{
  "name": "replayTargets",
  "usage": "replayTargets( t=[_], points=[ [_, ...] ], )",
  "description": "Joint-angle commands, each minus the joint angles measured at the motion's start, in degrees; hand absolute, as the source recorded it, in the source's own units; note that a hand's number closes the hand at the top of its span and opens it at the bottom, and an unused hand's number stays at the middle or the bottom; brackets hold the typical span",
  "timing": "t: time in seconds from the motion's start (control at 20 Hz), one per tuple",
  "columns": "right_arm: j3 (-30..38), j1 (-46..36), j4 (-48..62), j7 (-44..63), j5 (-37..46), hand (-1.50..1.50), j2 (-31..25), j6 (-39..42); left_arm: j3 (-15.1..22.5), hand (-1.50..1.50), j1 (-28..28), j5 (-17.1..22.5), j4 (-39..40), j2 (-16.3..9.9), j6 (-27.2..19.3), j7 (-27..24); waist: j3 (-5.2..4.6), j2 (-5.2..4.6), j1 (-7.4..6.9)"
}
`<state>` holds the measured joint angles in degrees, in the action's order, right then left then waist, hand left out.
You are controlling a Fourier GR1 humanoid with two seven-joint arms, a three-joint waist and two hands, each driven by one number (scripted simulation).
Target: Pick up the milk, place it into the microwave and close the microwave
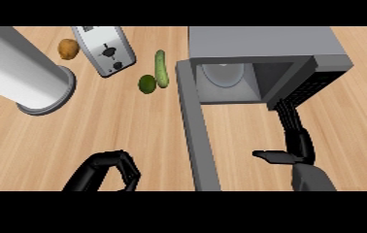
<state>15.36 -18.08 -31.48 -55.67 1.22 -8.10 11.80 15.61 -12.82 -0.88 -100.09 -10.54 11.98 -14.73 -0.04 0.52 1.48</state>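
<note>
Wooden counter [122,130] runs pale across the whole view. Nearest, at the lower left, the left hand [108,171] sits with fingers curled inward and holding nothing; at the lower right the right hand [297,142] stretches its fingers straight up toward the microwave's [261,45] front corner, thumb out to the side, nothing in its hold. Between the two hands the door [195,130] stands swung wide, seen edge-on as a long grey bar running down toward the near edge.

Farther off, the cavity lies open, with a pale rounded shape on its floor — whether that is the milk [224,74] or only the turntable I cannot tell; no carton shows anywhere on the counter, so I judge it likely inside, just beyond and left of the right fingertips, apart from them.

If so, the step in hand is closing; the right hand should draw clear of the opening, and the door be pushed from its outer face near the free end, swinging steadily until flush.

Beyond, left of the microwave, lie a cucumber [161,68] and lime [147,84]; then a toaster [106,50], a potato [68,48] and a steel cylinder [32,79].
</note>
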Motion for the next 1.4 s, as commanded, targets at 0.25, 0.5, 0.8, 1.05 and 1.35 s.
replayTargets(
  t=[0.25,0.5,0.8,1.05,1.35],
  points=[
    [-2.27,13.75,-20.68,4.97,-5.33,-1.5,-2.52,8.21,11.17,1.5,4.06,-13.83,7.6,0.57,0.1,-0.72,-0.12,-0.06,0.49],
    [-2.91,24.12,-37.56,11.3,-9.93,-1.5,-3.57,9.87,15.71,1.5,9.54,-16.24,12.42,8.32,-1.7,4.32,-0.09,-0.18,0.5],
    [-3.71,31.15,-55.24,20.93,-15.15,-1.5,-2.68,9.89,19.78,1.5,18.48,-13.56,26.54,10.4,-7.15,-0.43,-0.06,-0.49,-0.03],
    [-2.39,34.3,-60.01,23.85,-20.62,-1.5,-6.24,16.17,31.54,1.5,24.99,-6.98,36.08,10.49,-18.29,-3.0,-0.1,-0.71,0.89],
    [-4.54,35.55,-67.17,27.01,-21.46,-1.5,-5.63,15.85,39.84,1.5,36.65,2.84,38.76,10.51,-30.04,1.92,-0.2,-1.16,4.16]
  ],
)
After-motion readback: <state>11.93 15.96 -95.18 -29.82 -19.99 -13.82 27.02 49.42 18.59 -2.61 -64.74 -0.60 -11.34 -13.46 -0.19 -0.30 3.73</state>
